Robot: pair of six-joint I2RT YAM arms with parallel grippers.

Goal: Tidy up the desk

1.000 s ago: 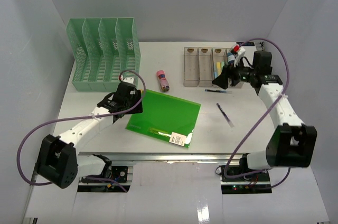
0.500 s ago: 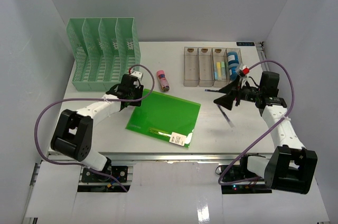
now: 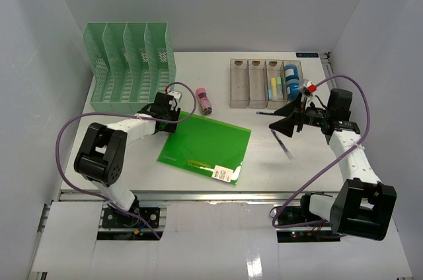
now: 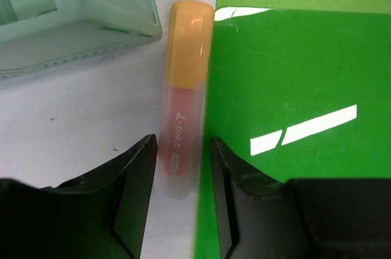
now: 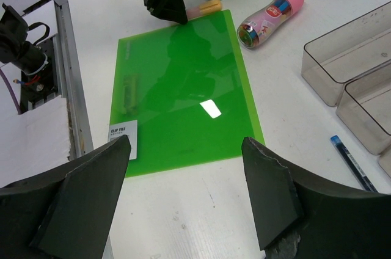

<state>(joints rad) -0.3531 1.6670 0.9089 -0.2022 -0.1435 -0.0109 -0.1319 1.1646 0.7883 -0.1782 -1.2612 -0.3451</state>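
Observation:
The desk point(image 3: 218, 75) is a white tabletop. A highlighter point(image 4: 183, 106) with an orange cap and pink body lies on it between the file rack and a green clip file point(image 3: 205, 144). My left gripper point(image 4: 183, 143) is low over it, jaws partly open. They straddle the highlighter's near end with a thin gap on each side. From the right wrist view, the left gripper point(image 5: 174, 11) sits at the file's point(image 5: 183, 94) far corner beside the highlighter point(image 5: 204, 7). My right gripper point(image 3: 285, 125) hovers wide open and empty to the right of the file.
A green slotted file rack point(image 3: 132, 65) stands at the back left. A clear four-compartment tray point(image 3: 261, 82) at the back right holds a blue roll point(image 3: 289, 85). A pink tube point(image 3: 204, 100) and two pens point(image 3: 282, 142) point(image 3: 272, 114) lie on the desk.
My left gripper moved from the file's left corner toward the rack and narrowed around the highlighter. My right gripper drew back from the tray to the desk's right middle.

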